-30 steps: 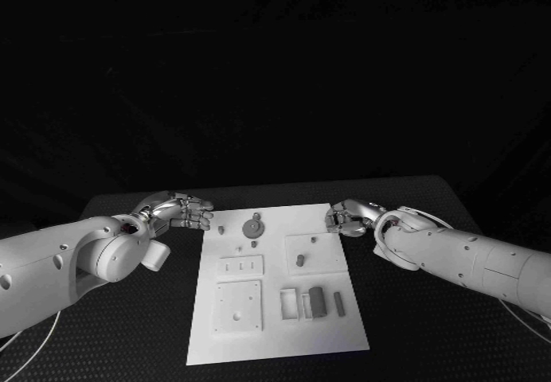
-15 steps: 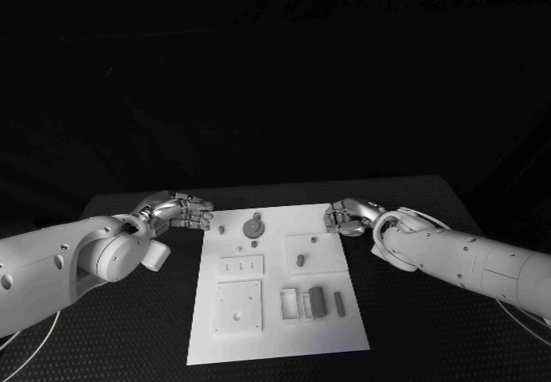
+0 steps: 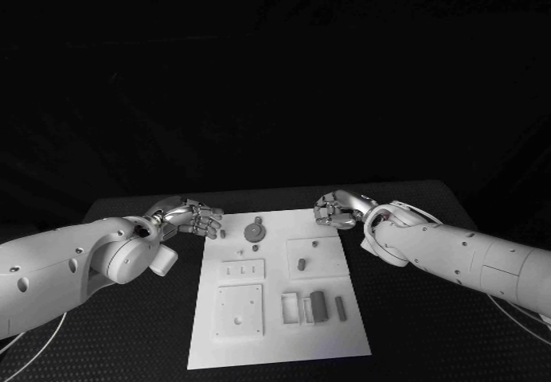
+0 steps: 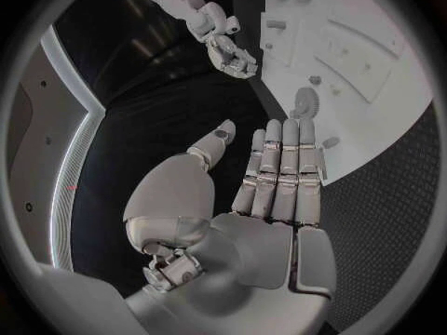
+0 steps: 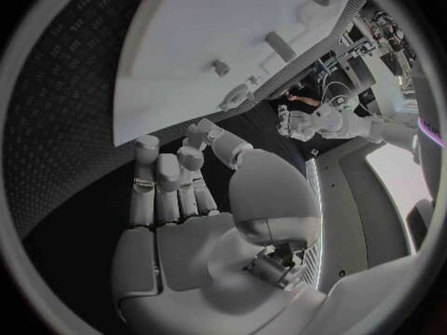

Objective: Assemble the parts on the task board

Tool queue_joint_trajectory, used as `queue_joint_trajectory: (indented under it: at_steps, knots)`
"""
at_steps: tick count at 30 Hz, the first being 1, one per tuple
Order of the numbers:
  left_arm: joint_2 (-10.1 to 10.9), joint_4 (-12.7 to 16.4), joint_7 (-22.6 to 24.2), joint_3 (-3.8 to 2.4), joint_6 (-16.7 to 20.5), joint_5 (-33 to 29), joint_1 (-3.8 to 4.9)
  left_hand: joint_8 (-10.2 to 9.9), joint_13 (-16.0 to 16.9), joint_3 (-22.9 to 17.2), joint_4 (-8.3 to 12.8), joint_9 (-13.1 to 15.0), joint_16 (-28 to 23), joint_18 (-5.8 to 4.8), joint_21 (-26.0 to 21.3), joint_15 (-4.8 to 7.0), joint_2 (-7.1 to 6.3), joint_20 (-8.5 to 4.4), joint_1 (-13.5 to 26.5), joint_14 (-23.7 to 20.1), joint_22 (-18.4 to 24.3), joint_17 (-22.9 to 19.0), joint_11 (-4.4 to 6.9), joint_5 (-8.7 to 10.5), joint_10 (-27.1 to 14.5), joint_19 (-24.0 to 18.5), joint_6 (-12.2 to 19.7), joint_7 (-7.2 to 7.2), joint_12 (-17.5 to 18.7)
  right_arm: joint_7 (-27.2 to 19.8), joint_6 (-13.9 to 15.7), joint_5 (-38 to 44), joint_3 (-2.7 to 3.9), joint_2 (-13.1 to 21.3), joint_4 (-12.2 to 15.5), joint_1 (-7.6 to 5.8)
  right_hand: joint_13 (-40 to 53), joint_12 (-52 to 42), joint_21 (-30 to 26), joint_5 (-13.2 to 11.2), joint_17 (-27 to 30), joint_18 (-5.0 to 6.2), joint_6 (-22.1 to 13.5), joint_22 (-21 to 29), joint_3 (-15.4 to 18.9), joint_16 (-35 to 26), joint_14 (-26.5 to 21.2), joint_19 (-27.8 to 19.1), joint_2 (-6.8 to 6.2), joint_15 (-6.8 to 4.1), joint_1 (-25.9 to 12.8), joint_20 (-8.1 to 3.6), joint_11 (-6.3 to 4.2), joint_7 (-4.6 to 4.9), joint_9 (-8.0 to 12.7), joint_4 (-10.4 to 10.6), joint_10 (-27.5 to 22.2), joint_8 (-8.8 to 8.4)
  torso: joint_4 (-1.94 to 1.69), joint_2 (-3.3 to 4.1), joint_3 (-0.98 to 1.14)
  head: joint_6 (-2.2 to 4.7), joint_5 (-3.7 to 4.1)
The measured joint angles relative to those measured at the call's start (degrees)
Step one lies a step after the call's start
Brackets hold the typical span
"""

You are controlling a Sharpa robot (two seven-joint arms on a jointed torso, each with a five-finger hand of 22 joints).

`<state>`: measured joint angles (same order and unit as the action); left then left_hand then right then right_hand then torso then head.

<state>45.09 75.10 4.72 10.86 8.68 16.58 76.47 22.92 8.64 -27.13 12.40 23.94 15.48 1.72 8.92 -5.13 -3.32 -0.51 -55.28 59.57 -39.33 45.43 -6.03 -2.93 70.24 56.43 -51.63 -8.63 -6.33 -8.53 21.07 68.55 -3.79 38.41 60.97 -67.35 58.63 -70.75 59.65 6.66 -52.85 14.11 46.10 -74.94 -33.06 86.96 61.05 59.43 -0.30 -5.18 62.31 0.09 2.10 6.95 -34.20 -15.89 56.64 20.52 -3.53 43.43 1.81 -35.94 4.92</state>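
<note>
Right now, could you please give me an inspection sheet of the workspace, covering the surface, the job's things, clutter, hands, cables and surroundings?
Surface: black table, textured, bare round the board.
Job's things: white task board in the middle of the table; a round grey part near its far edge, a small grey peg mid-board, grey pieces lying flat beside the near white trays.
Clutter: nothing seen.
Hands: left hand at the board's far left corner, fingers apart, holding nothing; right hand at the far right corner, holding nothing that shows.
Cables: pale cable under the left arm; another under the right arm.
Surroundings: dark backdrop.
</note>
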Motion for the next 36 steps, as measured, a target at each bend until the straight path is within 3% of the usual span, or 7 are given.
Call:
queue_joint_trajectory:
  at_steps: [6, 16, 18, 20, 22, 28, 36]
  knots:
    - [-2.14, -0.64, -3.12, 0.00, 0.19, 1.82, 0.26, 0.00, 0.15, 0.42, -0.74, -0.16, 0.00, 0.00, 0.00, 0.00, -1.11, 0.00, 1.11, 0.00, -0.10, 0.38, 0.00, 0.00, 0.00, 0.00, 0.00, 0.00, 0.00, 2.62, -0.84, 0.53, 0.06, -0.38, 3.78, -1.38, 0.00, 0.00, 0.00, 0.00, 0.00, 0.00, 0.11, 0.00, 0.00, 0.00, 0.50, 0.59, 0.00, -0.28, 0.00, -0.40, -0.18, -0.10, -0.07, 0.00, 0.18, 0.00, 0.41, -0.97, -0.07, 0.24, -0.72]
    - [-6.72, -2.03, -6.93, 0.03, 1.44, 3.81, 0.26, -0.57, 0.37, 0.40, -1.49, -0.42, 0.00, -0.01, -0.20, 0.00, -1.71, 0.00, 2.17, 0.00, -0.28, 0.83, 0.00, 0.00, 0.00, 0.00, 0.00, 0.00, 0.00, 9.06, -2.86, 2.03, 0.02, -1.83, 10.47, -1.73, 0.00, 0.00, 0.00, 0.00, 0.00, 0.00, 0.29, 0.00, -0.15, 0.00, 0.49, 0.70, 0.00, -0.34, 0.00, -0.50, -0.29, -0.29, -0.24, -0.15, 0.29, 0.22, 1.21, -3.26, -0.24, -0.06, -2.74]
    - [-7.60, -2.21, -7.46, 0.21, 1.44, 4.24, 0.27, -0.57, 0.39, 0.40, -1.49, -0.42, 0.00, -0.01, -0.23, 0.00, -1.86, 0.01, 2.33, 0.00, -0.28, 0.89, 0.00, 0.00, 0.00, -0.01, 0.00, 0.00, 0.00, 10.09, -3.28, 2.20, 0.02, -2.42, 11.42, -1.73, 0.01, 0.00, 0.00, 0.00, 0.00, 0.00, 0.29, 0.00, -0.15, 0.00, 0.49, 0.79, 0.00, -0.34, 0.00, -0.59, -0.30, -0.29, -0.24, -0.15, 0.30, 0.22, 1.38, -3.70, -0.27, -0.28, -3.10]
    - [-8.13, -2.20, -7.87, 0.95, 1.44, 4.55, 0.32, -0.57, 0.45, 0.40, -1.49, -0.42, 0.00, -0.02, -0.23, 0.00, -2.01, 0.01, 2.48, 0.00, -0.34, 0.95, 0.00, 0.00, 0.00, 0.00, 0.00, 0.00, 0.00, 10.82, -3.60, 2.32, -0.02, -2.91, 12.17, -1.73, 0.01, 0.00, 0.00, 0.00, 0.00, 0.00, 0.30, 0.00, -0.15, 0.00, 0.60, 0.80, 0.00, -0.45, 0.00, -0.59, -0.40, -0.30, -0.24, -0.16, 0.40, 0.22, 1.55, -4.10, -0.29, -0.47, -3.42]
    - [-8.54, -2.20, -8.34, 1.36, 1.43, 4.82, 0.19, -0.57, 0.45, 0.40, -1.49, -0.49, 0.00, -0.03, -0.23, 0.00, -2.01, 0.01, 2.47, 0.00, -0.34, 0.99, 0.00, 0.00, 0.00, -0.01, 0.00, 0.00, 0.00, 11.58, -3.98, 2.44, -0.09, -3.49, 12.83, -1.73, 0.01, 0.00, 0.00, 0.00, 0.00, 0.00, 0.42, 0.00, -0.15, 0.00, 0.69, 0.80, 0.00, -0.54, 0.00, -0.60, -0.49, -0.43, -0.29, -0.15, 0.49, 0.22, 1.65, -4.35, -0.31, -0.60, -3.64]
    - [-9.57, -1.97, -9.39, 1.47, 1.24, 5.30, 0.24, -0.79, 0.61, 0.28, -2.05, -0.57, 0.00, -0.04, -0.23, 0.00, -2.47, 0.01, 2.94, 0.00, -0.46, 1.26, 0.00, 0.00, -0.01, -0.01, 0.00, 0.00, 0.22, 13.29, -4.85, 2.85, -0.25, -4.77, 14.28, -1.71, 0.01, 0.00, 0.00, 0.00, 0.00, 0.00, 0.48, 0.00, -0.15, 0.00, 0.69, 0.81, 0.00, -0.55, 0.00, -0.60, -0.59, -0.48, -0.33, -0.15, 0.59, 0.22, 1.86, -4.82, -0.25, -0.88, -4.04]
    - [-9.91, -1.75, -10.41, 1.53, 0.41, 5.82, 0.22, -0.79, 0.87, 0.24, -3.03, -0.63, 0.00, -0.06, -0.23, 0.00, -2.42, 0.01, 3.59, -0.01, -0.63, 1.64, 0.00, 0.00, -0.01, -0.01, 0.00, 0.00, 0.22, 14.34, -5.19, 3.27, -0.26, -5.42, 14.87, -1.71, 0.01, 0.00, -0.05, 0.00, 0.01, -0.01, 0.51, 0.00, -0.15, 0.01, 0.69, 1.09, 0.00, -0.55, 0.00, -0.72, -0.60, -0.51, -0.33, -0.15, 0.60, 0.22, 1.88, -4.81, -0.22, -0.93, -3.87]
